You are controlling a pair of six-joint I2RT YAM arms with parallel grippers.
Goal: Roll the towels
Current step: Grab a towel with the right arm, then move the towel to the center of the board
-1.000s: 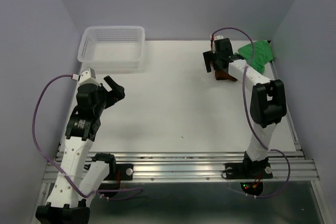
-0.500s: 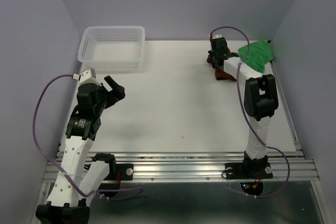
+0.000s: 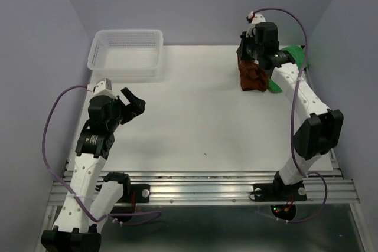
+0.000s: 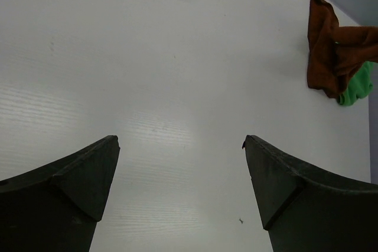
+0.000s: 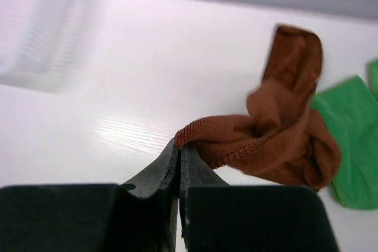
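While the right tool (image 5: pixel 179 146) pinches shut on a stitched hem corner of the brown towel (image 5: pixel 277 140), the cloth droops from it in a soft, crumpled bunch: one fold stands tall, the rest sags in rounded lumps. It's a fuzzy rust-coloured fabric with a ribbed edge showing right at the black fingertips. That's at the far right of the worktop (image 3: pixel 201 122), and the bunch's lower end overlaps the near edge of the green towel (image 5: pixel 348 146). Whether the two cloths actually touch, I can't tell. The green one is bright, smooth-looking and lies flat in the far right corner, partly under the right arm.

Over on the left, the left tool (image 4: pixel 180 140) hangs wide open, two dark matte wedge-shaped fingers with only pale, faintly streaked worktop between them, well apart from both cloths.

At the far left corner sits the basket (image 3: pixel 125 51): white plastic mesh, rectangular, with rounded corners and a rolled rim.

The count: two towels, one brown and one green; two tools, one clamped and one spread; one basket.
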